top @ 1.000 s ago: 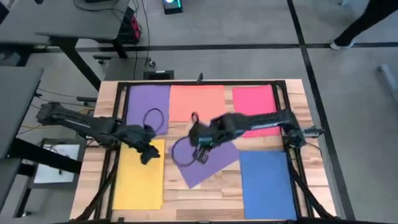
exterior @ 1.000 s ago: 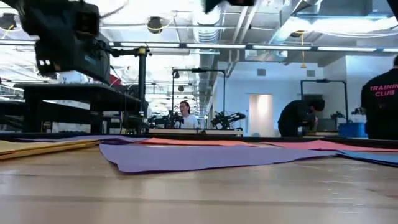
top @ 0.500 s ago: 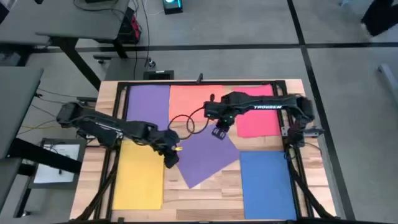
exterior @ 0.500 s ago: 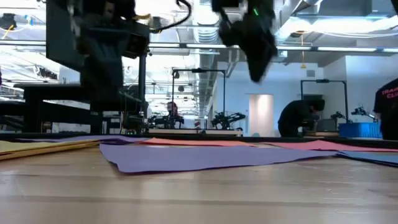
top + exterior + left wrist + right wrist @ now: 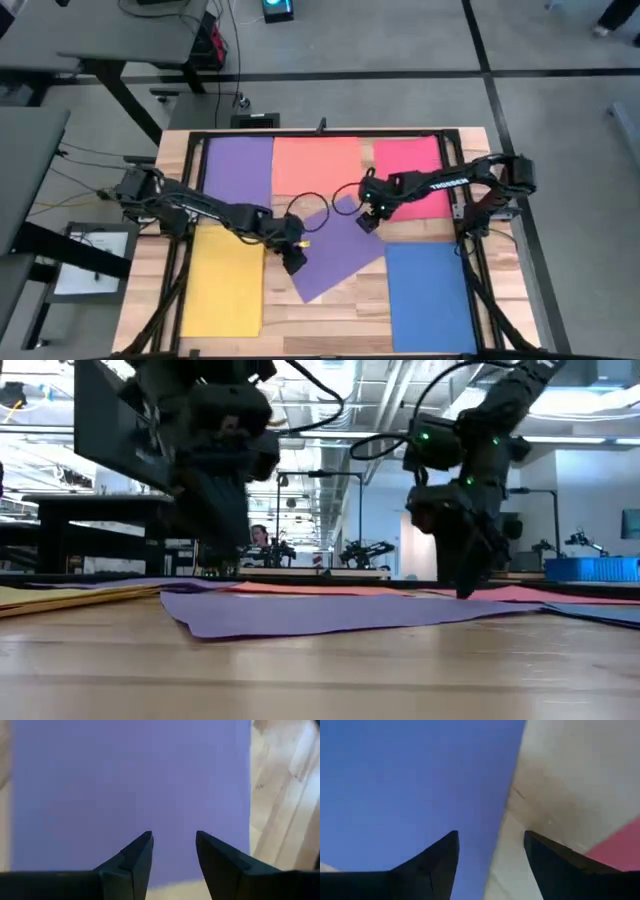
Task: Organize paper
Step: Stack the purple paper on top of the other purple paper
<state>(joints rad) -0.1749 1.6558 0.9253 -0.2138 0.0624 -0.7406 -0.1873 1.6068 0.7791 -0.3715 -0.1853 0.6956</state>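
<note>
Sheets [image 5: 337, 255] – purple, yellow, salmon-orange, pink-red, blue – on pale wood table [image 5: 345, 318].

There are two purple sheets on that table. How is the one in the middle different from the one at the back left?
The middle purple sheet lies rotated, askew to the table's edges; the back-left purple sheet lies square in the back row. The middle one has both end effectors over it, left end effector at its near-left edge and right end effector at its far-right corner; none hangs over the back-left one. The middle one's edge lifts slightly; the other looks flat. Both look the same colour and size.
</note>
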